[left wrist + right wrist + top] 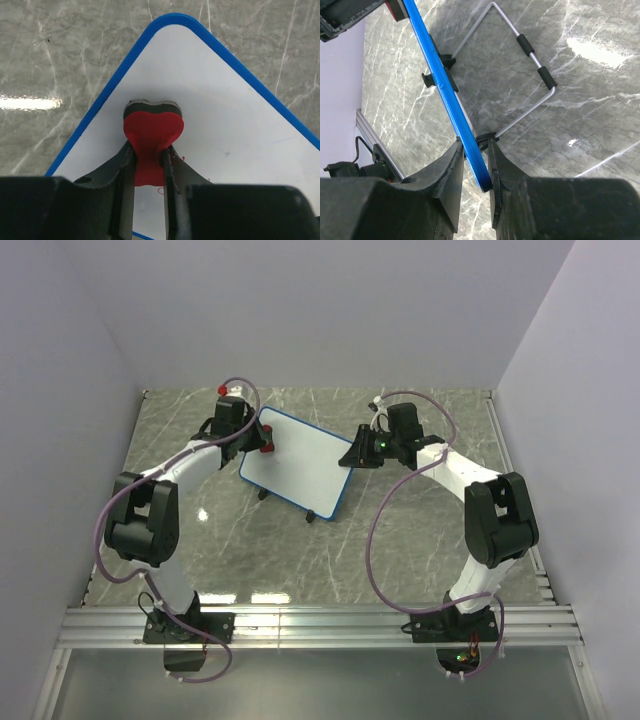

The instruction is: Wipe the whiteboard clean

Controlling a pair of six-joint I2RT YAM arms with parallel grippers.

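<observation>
The whiteboard (300,470), white with a thin blue frame, stands tilted on the marble table. My left gripper (258,440) is at its upper left corner, shut on a red eraser block (267,440). In the left wrist view the eraser (152,131) presses its dark felt face on the whiteboard (225,110), held at the waist by my left gripper (149,156). Tiny red marks (178,159) remain beside the fingers. My right gripper (358,455) clamps the board's right edge. Up close, the whiteboard's blue frame (445,95) runs between the fingers of the right gripper (476,150).
Behind the board a bent wire stand (532,52) with black sleeves rests on the marble table (400,550). Black clips (442,64) hold it to the frame. Aluminium rails (320,625) run along the near edge, and plain walls enclose the other sides.
</observation>
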